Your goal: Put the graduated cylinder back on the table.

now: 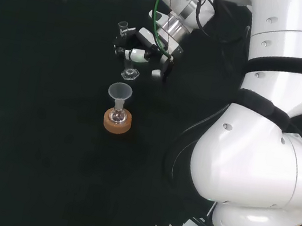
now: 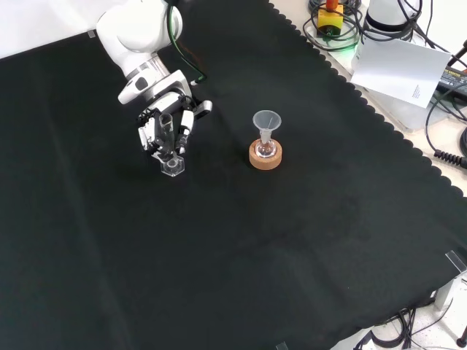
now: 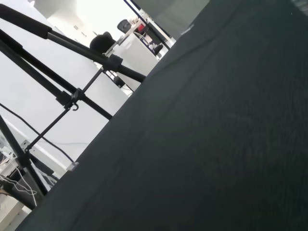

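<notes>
Cork stand with funnel, clear graduated cylinder upright in fingers

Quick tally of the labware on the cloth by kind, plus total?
Graduated cylinder, in the hand: 1
Funnel: 1
Flask under the funnel: 1
Cork ring stand: 1
Total: 4

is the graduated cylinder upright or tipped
Upright: the graduated cylinder stands vertical in the hand, its hexagonal base low at the cloth.
</notes>
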Controlling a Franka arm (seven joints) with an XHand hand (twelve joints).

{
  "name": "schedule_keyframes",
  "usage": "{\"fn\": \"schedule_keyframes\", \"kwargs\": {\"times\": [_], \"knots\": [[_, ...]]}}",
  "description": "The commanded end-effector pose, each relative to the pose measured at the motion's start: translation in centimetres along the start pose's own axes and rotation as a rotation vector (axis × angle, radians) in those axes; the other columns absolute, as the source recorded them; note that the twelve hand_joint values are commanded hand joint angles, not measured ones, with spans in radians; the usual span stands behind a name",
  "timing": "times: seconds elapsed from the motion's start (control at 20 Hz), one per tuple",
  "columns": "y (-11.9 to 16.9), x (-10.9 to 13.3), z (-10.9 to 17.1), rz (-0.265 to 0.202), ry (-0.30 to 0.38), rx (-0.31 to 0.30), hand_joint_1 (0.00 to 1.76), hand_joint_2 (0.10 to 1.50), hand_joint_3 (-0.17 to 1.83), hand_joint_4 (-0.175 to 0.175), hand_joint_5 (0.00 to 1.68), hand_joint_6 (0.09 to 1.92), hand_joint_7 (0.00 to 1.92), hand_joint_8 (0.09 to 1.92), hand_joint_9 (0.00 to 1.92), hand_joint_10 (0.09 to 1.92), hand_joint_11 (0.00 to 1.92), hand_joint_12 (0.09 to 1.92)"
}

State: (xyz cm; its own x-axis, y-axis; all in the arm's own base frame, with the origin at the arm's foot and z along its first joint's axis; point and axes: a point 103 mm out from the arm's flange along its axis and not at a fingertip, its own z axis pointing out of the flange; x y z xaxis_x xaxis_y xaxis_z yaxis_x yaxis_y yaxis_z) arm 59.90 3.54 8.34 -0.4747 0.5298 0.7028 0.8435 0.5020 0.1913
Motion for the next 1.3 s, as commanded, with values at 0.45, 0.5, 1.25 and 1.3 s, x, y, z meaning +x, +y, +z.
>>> {"fn": "schedule_keyframes", "kwargs": {"times": [0.45, 0.5, 1.25, 1.3], "knots": [[-0.8, 0.1, -3.7, 0.042, 0.003, -0.003, 0.98, 1.04, -0.17, -0.066, 0.42, 0.55, 0.49, 0.64, 0.94, 0.09, 0.55, 1.23], [-0.8, 0.1, -4.2, 0.041, 0.000, -0.007, 0.97, 1.04, -0.17, -0.069, 0.39, 0.51, 0.46, 0.65, 0.93, 0.09, 0.53, 1.24], [-3.5, 6.2, -12.8, 0.024, -0.177, -0.069, 0.85, 0.94, -0.17, -0.074, 0.34, 0.17, 0.19, 0.67, 0.69, 0.09, 0.27, 1.34], [-3.8, 7.1, -13.6, 0.024, -0.193, -0.076, 0.84, 0.94, -0.17, -0.074, 0.34, 0.16, 0.18, 0.67, 0.68, 0.09, 0.26, 1.35]]}}
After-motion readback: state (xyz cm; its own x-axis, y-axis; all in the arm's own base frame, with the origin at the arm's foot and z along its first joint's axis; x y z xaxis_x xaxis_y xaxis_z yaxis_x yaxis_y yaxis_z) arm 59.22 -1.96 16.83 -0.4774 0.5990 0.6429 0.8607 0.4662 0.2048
